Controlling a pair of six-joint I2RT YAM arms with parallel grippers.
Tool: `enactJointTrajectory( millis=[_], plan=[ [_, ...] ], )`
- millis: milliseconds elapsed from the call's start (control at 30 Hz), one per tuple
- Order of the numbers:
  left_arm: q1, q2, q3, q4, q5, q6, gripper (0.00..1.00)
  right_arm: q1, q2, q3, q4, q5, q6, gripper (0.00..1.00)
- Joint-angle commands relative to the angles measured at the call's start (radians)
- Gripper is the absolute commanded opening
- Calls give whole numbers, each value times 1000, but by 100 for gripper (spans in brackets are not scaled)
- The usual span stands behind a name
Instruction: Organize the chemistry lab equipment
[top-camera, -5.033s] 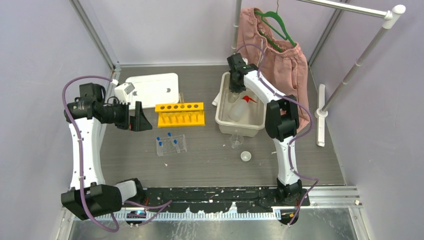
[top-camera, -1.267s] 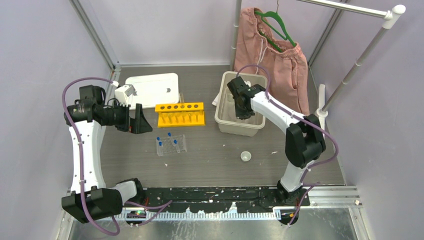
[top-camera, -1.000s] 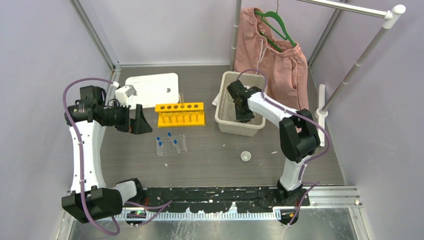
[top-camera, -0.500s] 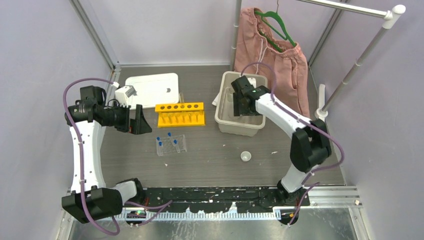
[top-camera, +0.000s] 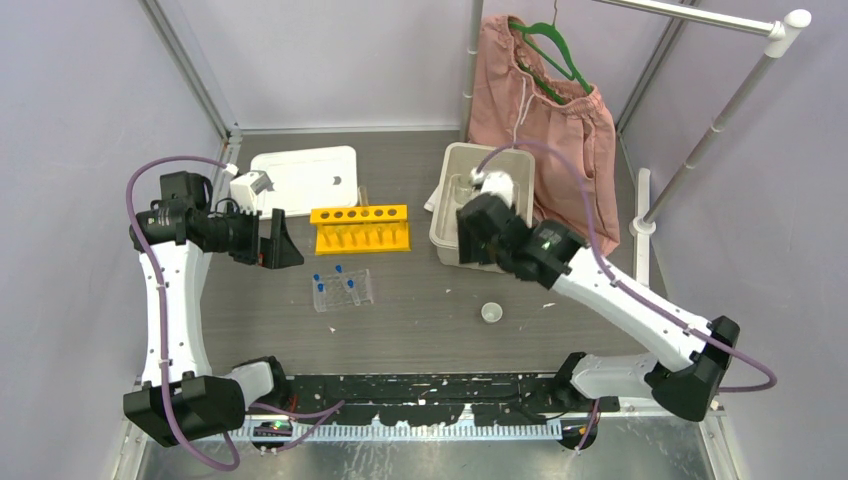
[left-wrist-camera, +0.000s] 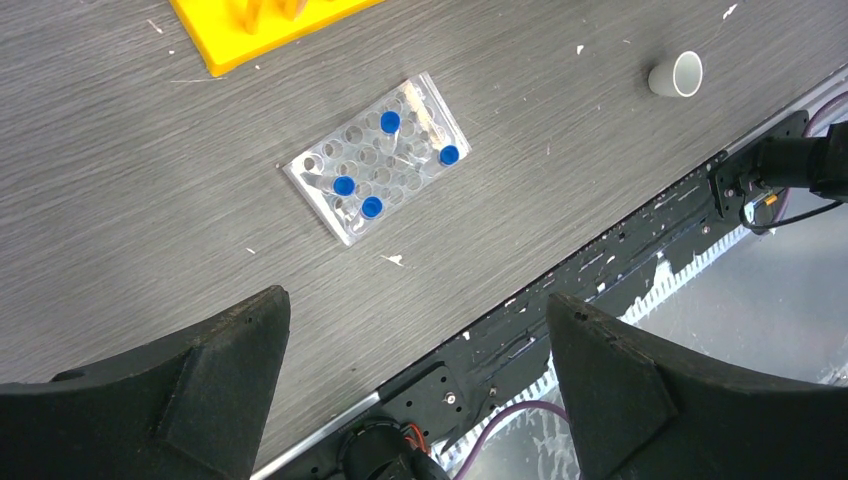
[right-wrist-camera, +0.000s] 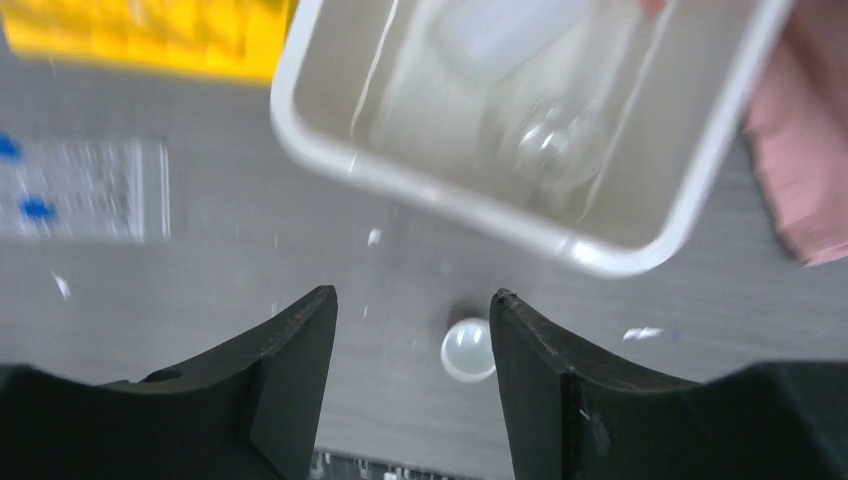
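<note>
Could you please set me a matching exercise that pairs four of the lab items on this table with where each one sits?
Items:
1. yellow six-hole tube rack
2. clear plastic grid rack
3. tiny white cup
4. small clear glassware

Places:
A. inside the white bin
B. alone on the bare table, on the near side of the bin
C. holding four blue-capped tubes
D. next to the white tray

Pairs: 1-D, 2-C, 3-B, 4-A
</note>
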Motion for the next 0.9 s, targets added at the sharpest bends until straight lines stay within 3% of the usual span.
enactJointTrajectory(
  millis=[0,267,600,767,867],
  plan=[
    [-1,-9,22,34,7,-3,99,165,-15,-167,-49,11,172,63],
    [-1,-10,31,20,7,1,99,252,6,-416,83,10,293,61],
    [-2,-11,41,4,0,9,99,252,89,-551,229,72,287,53],
    [-1,-7,42,4,4,3,99,250,128,-583,290,79,279,43],
    [-1,-6,38,4,5,2,99,251,158,-596,305,79,283,31]
  ],
)
